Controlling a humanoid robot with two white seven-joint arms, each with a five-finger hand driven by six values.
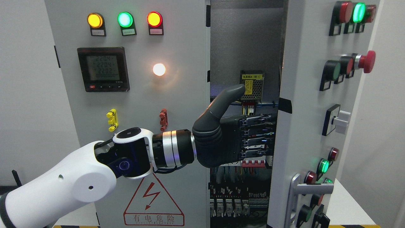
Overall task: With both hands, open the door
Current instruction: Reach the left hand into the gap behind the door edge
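The grey cabinet's right door (303,133) stands partly swung out, showing wiring and breakers (240,190) inside. My left hand (250,136), dark grey, reaches across from the lower left into the gap. Its fingers (259,131) stretch toward the door's inner edge, the tips hidden behind it, and the thumb (226,98) points up. The hand grasps nothing that I can see. The left door (133,104) stays closed. My right hand is out of view.
The open door carries push buttons (333,69), a red mushroom button (367,61), a white rotary switch (340,121) and a metal handle (311,189). The left door holds four lamps, a meter (103,69) and a warning triangle (154,202).
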